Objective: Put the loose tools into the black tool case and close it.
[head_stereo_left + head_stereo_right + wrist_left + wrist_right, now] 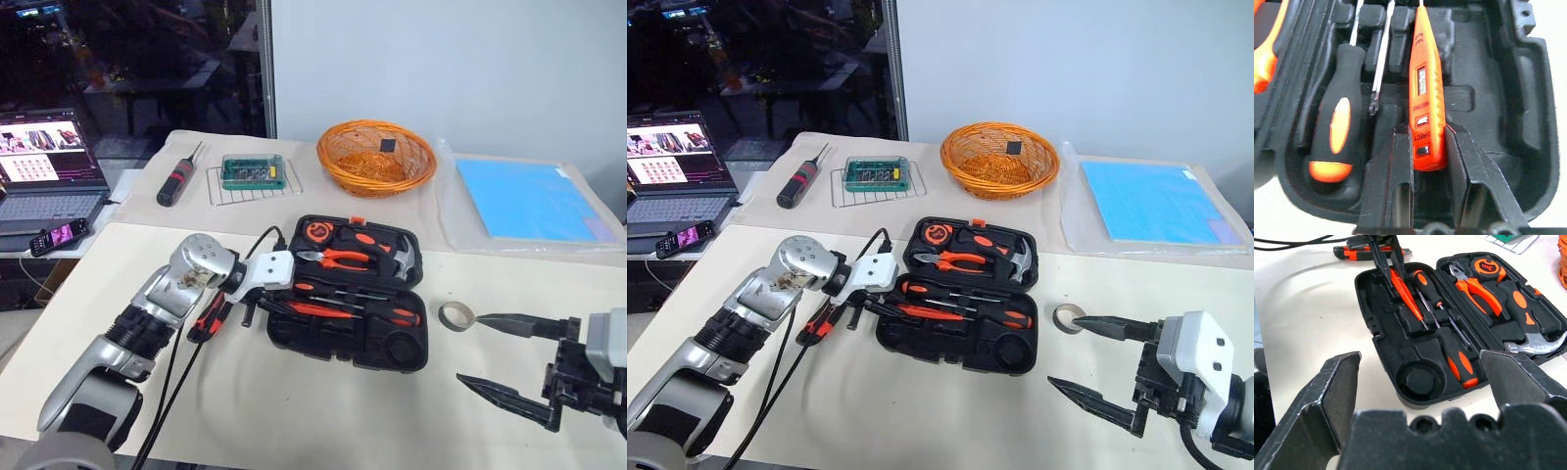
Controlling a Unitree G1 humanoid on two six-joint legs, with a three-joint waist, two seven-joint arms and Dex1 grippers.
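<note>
The black tool case (349, 294) lies open on the cream table (294, 411), lid half toward the orange wicker basket (376, 157), tray half nearer the robot. At the tray's left end the left gripper (1429, 161) has its two black fingers (1396, 171) pinched on the butt of an orange tester screwdriver (1426, 93). Its body reads "DIRECT" near the fingers and "INDUCTANCE" a little farther up, with a small window above that. The tester lies in the tray, shaft pointing along the case.

Beside it in the tray rest a slim metal-shafted driver (1380, 63) and a black-handled screwdriver with an orange inlay (1336, 127). In the right wrist view another orange-and-black screwdriver (1457, 355) sits in the tray near the round recess (1418, 379).

The lid half holds orange-handled pliers (338, 258), a hammer (397, 259) and an orange tape measure (1488, 267) marked "3m".

Outside the case, on the table just beside its left end and under the left wrist, lies the folding utility knife (211, 316), orange and black.

The right gripper (495, 354) hovers off to the right of the case, fingers spread wide and empty, with a roll of tape (456, 315) on the table near its upper finger.

Farther back stand a black-and-red screwdriver (177, 181), a green bit box (253, 171) on a wire rack, and a blue sheet (534, 199). A laptop (47, 166) and a phone (59, 236) sit at far left.
</note>
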